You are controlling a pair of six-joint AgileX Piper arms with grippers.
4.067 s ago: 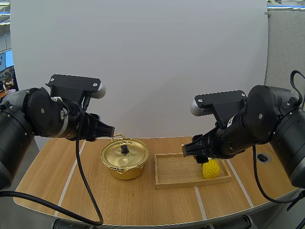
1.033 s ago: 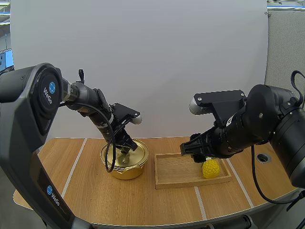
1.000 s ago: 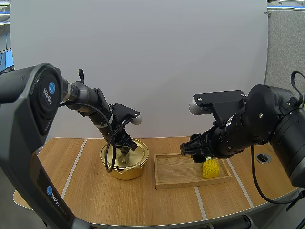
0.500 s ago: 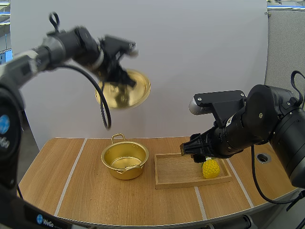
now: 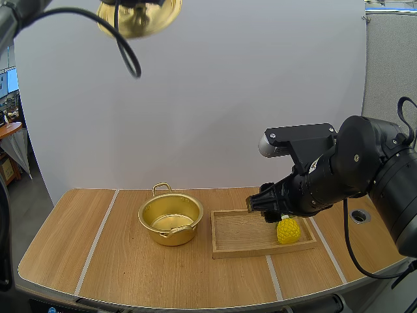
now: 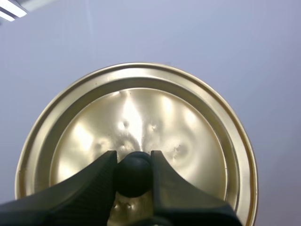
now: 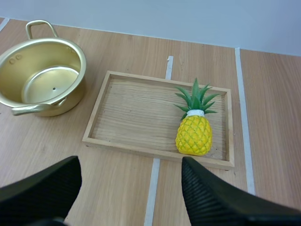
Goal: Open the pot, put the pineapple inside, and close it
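pineapple (image 7: 194, 134): yellow body with a diamond-patterned skin, white collar, spiky green crown; inside the tray (image 7: 131, 117), at the end far from the pot (image 7: 44, 84); upright or lying, cannot tell.
tray: shallow rectangle of light wood with a low rim, grain running lengthwise.
pot: round, shiny gold-coloured metal, uncovered, a loop handle at the rim on two opposite sides; on the worktop (image 5: 130, 261), just beside the tray.
lid (image 6: 188, 132): round gold metal with stepped rings, surface dented in places, round black knob (image 6: 133, 176) at the centre; high above the worktop, well apart from the pot.
left gripper (image 6: 133, 157): black fingers clamped on the knob, one at each side.
right gripper (image 7: 128, 165): ribbed fingers spread wide with nothing between them; above the tray's near rim, close to the pineapple.
worktop: pale wood grain crossed by light stripes.
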